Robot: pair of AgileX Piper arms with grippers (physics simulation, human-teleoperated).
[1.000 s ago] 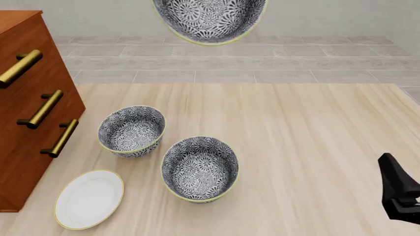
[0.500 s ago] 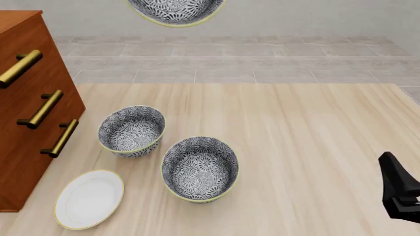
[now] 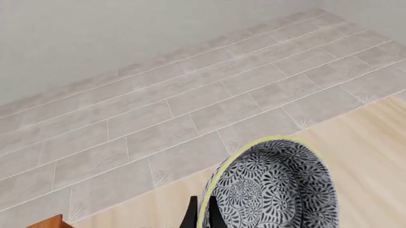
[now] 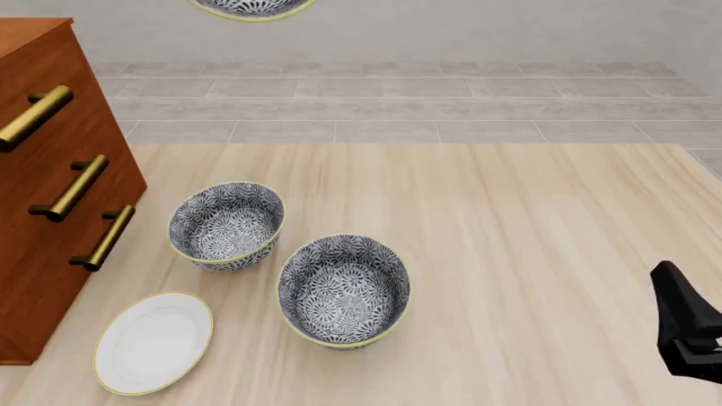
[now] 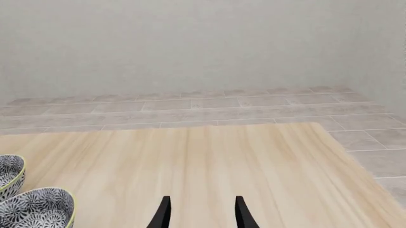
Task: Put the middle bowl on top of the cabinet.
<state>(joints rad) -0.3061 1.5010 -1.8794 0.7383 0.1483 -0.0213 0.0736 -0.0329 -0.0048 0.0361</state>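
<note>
The middle bowl (image 3: 269, 190), black-and-white patterned with a yellow rim, hangs high in the air. My left gripper (image 3: 199, 216) is shut on its rim. The front view shows only the lower edge of this bowl (image 4: 248, 7) at the top of the picture, right of the cabinet's top. The reddish-brown cabinet (image 4: 57, 169) with brass bar handles stands at the left, and a corner of the cabinet (image 3: 47, 222) shows in the left wrist view. My right gripper (image 5: 199, 211) is open and holds nothing, low over the table's near right.
Two more patterned bowls sit on the table: a smaller bowl (image 4: 226, 224) near the cabinet and a larger bowl (image 4: 344, 289) in front of it. A white plate (image 4: 152, 341) lies by the cabinet's foot. The right arm (image 4: 686, 330) shows at the right edge.
The held bowl has gone up and to the left, toward the cabinet side, and now almost leaves the top of the front view. The right arm has not moved.
</note>
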